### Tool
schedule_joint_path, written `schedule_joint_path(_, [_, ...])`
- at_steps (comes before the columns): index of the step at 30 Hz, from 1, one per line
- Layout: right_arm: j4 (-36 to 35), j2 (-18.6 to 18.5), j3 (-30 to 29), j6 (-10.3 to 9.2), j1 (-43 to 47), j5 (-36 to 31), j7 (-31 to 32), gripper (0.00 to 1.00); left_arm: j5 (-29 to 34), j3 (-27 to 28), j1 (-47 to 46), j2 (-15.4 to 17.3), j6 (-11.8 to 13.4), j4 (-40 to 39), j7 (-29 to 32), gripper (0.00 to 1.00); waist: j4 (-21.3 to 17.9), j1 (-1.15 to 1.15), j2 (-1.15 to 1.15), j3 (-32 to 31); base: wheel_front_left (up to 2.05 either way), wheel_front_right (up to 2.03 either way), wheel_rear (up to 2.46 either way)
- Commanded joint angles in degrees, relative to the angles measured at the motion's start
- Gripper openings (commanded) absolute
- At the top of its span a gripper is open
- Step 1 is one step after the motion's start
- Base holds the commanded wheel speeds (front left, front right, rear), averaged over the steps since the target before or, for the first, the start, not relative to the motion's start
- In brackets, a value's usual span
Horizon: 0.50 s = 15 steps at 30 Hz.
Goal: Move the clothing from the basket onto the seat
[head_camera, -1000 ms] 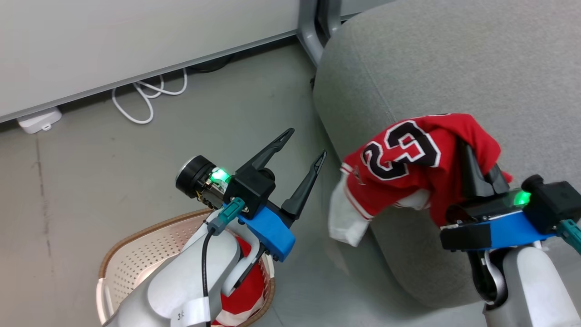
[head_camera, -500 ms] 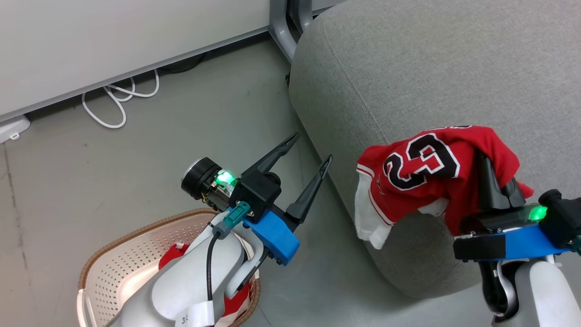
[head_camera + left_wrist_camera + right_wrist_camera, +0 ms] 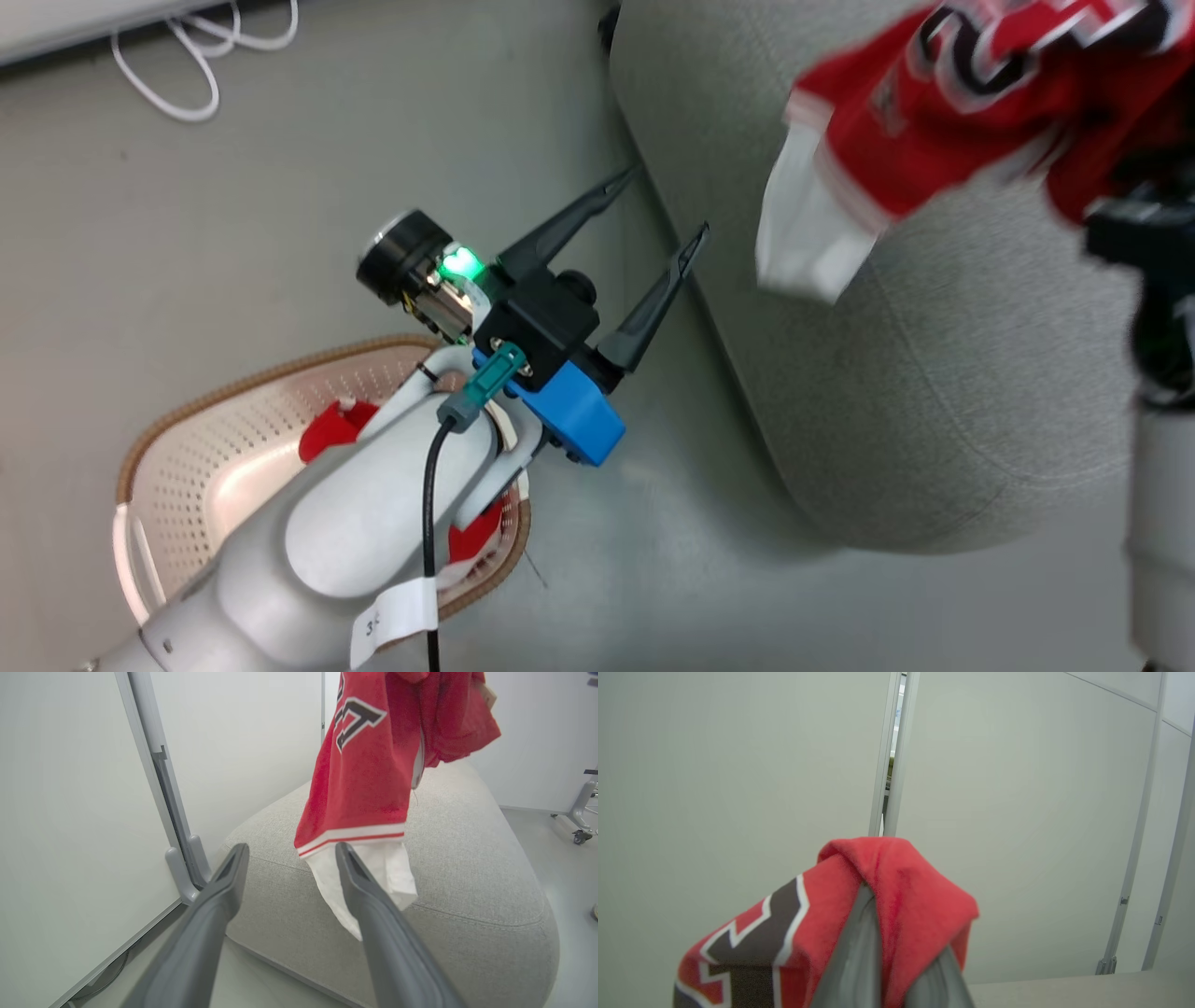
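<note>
Hanging from your right end effector, the red jersey with the black-and-white numerals is in the air over the near end of the seat, not yet laid on it. That end effector's two fingers are pinched together with a fold of the cloth bunched over and between them, so the grip looks sound. The white lining dangles lowest, inside the cushion's rounded edge. From the left wrist view you cannot tell whether any of it brushes the grey fabric.

So, as you can judge it, the first garment is lifted and carried across but not delivered; it has yet to be lowered and let go on the seat.

The second red piece lies in the basket, partly hidden under your left forearm, with white trim showing at the lower edge. It is untouched as far as you can see, and it is the other half of the job.

Your left end effector is spread wide and holds nothing, poised above the floor between basket and seat, its fingers pointing toward the cushion.
</note>
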Motion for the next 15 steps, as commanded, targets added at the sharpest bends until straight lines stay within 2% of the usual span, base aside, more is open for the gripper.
schedule_joint_path(1, [-0.7,-2.2,-2.6,0.01,-5.3,-0.7,0.0,0.00,0.9,0.0,-2.3,0.9,-0.4,-0.8,0.5,1.00,2.1,0.00,0.00,6.8,0.00,0.00,0.00])
schedule_joint_path(9, [2.1,-11.1,-15.6,0.01,-17.4,0.7,0.0,0.00,3.2,-0.1,-7.8,1.9,-0.6,-3.6,1.9,1.00,5.1,0.00,0.00,16.0,0.00,0.00,0.00])
schedule_joint_path(15, [9.2,-15.7,-19.6,0.01,-18.3,-0.6,0.0,0.00,4.5,-0.5,-9.6,2.3,-0.4,-4.8,2.1,1.00,6.1,0.00,0.00,19.5,0.00,0.00,0.00])
